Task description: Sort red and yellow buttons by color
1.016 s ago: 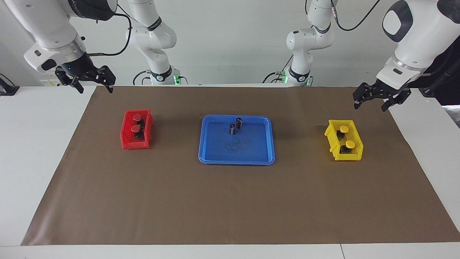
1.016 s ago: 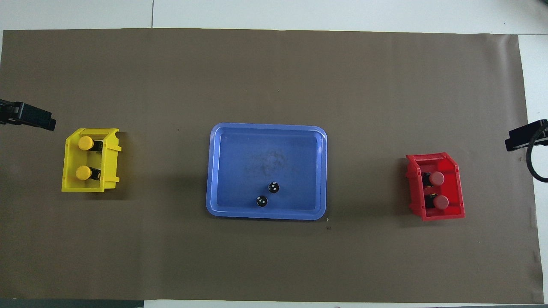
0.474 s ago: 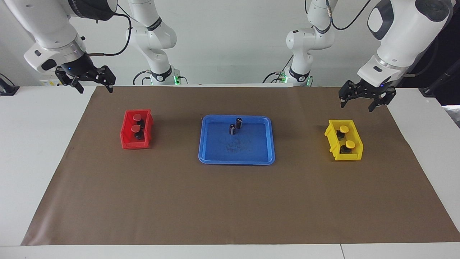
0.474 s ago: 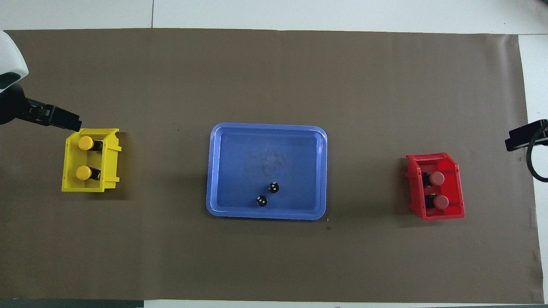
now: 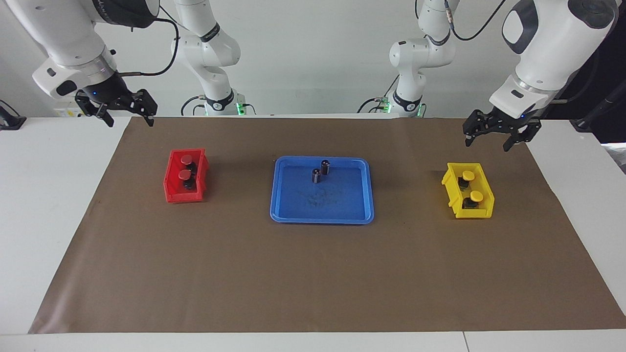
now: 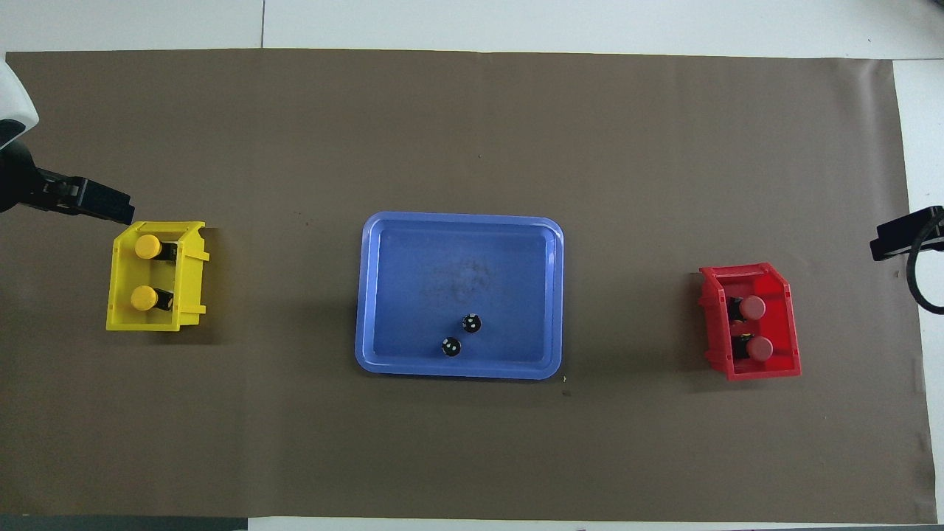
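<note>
The left hand hangs wide open and empty high above the table near the yellow plastic bin; the right hand, equally open and empty, waits off the brown mat.

The two yellow-capped push buttons stand upright in that bin, and the two red-capped push buttons in the red plastic bin. Their long axes run upright, black bodies below the caps.

Sorting looks done. A careless left-hand descent could clip the yellow bin's rim and spill it.
</note>
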`<action>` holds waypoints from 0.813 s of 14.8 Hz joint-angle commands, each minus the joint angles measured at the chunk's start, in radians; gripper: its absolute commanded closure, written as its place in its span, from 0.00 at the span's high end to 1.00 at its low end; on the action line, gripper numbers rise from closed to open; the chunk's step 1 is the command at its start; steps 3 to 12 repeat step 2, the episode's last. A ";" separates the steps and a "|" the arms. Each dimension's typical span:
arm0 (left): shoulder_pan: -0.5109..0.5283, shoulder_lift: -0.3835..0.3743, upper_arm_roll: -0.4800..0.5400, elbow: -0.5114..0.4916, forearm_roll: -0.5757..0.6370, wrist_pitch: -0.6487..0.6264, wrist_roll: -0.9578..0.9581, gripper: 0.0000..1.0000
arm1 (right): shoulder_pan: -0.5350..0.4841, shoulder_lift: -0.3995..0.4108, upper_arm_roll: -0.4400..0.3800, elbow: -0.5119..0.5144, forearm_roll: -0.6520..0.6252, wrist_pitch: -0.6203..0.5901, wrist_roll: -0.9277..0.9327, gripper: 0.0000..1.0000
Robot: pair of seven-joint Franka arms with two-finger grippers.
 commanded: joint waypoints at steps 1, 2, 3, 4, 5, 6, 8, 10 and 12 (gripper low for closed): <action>-0.002 -0.010 -0.001 0.000 0.007 0.000 -0.041 1.00 | -0.003 -0.017 0.003 -0.020 0.004 0.000 0.011 1.00; -0.002 -0.010 -0.001 0.003 0.007 0.000 -0.039 1.00 | -0.003 -0.017 0.003 -0.020 0.004 0.000 0.011 1.00; -0.002 -0.010 -0.001 0.003 0.007 0.000 -0.039 1.00 | -0.003 -0.017 0.003 -0.020 0.004 0.000 0.011 1.00; -0.002 -0.010 -0.001 0.003 0.007 0.000 -0.039 1.00 | -0.003 -0.017 0.003 -0.020 0.004 0.000 0.011 1.00; -0.002 -0.010 -0.001 0.003 0.007 0.000 -0.039 1.00 | -0.003 -0.017 0.003 -0.020 0.004 0.000 0.011 1.00; -0.002 -0.010 -0.001 0.003 0.007 0.000 -0.039 1.00 | -0.003 -0.017 0.003 -0.020 0.004 0.000 0.011 1.00; -0.002 -0.010 -0.001 0.003 0.007 0.000 -0.039 1.00 | -0.003 -0.017 0.003 -0.020 0.004 0.000 0.011 1.00; -0.002 -0.010 -0.001 0.003 0.007 0.000 -0.039 1.00 | -0.003 -0.017 0.003 -0.020 0.004 0.000 0.011 1.00; -0.002 -0.010 -0.001 0.003 0.007 0.000 -0.039 1.00 | -0.003 -0.017 0.003 -0.020 0.004 0.000 0.011 1.00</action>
